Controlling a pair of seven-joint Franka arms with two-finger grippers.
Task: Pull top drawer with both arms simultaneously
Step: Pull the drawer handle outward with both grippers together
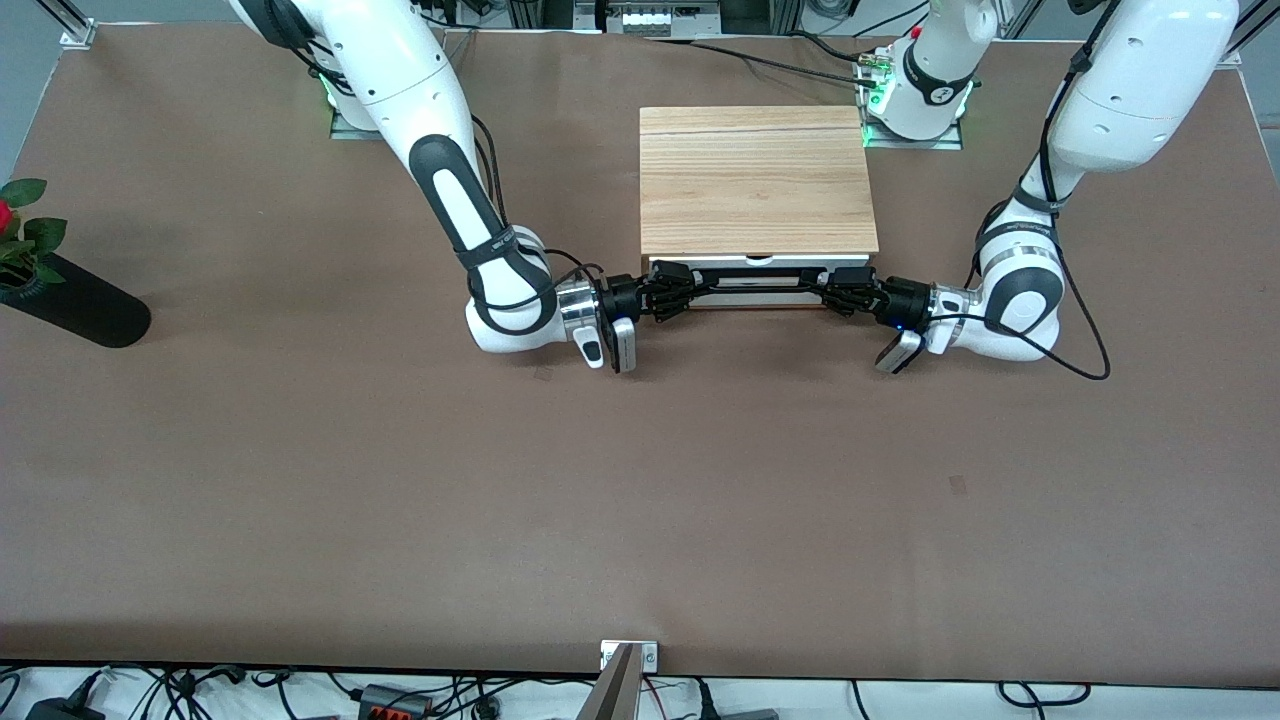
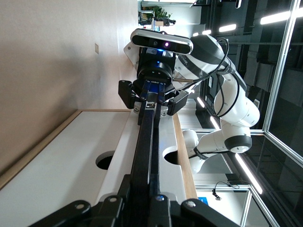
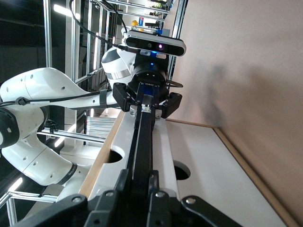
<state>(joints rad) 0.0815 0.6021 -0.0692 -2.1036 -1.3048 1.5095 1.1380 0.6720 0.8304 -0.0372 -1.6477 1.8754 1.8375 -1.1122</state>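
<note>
A: Pincers are seen at the two ends of the black bar handle (image 1: 756,275). The left pincer (image 1: 838,294) is clamped on the handle end toward the left arm's end of the bench (image 1: 640,480); the right pincer (image 1: 672,292) is clamped on the end toward the right arm's.

B: And the top drawer (image 1: 760,283)?

A: It is set in the front of the light wood cabinet (image 1: 757,180), near the middle of the bench, its white panel facing the front camera. Little of it is shown past the cabinet top.

B: Anything else?

A: A black vase (image 1: 75,305) with a red flower (image 1: 5,215) is standing at the right arm's end, well apart.
</note>
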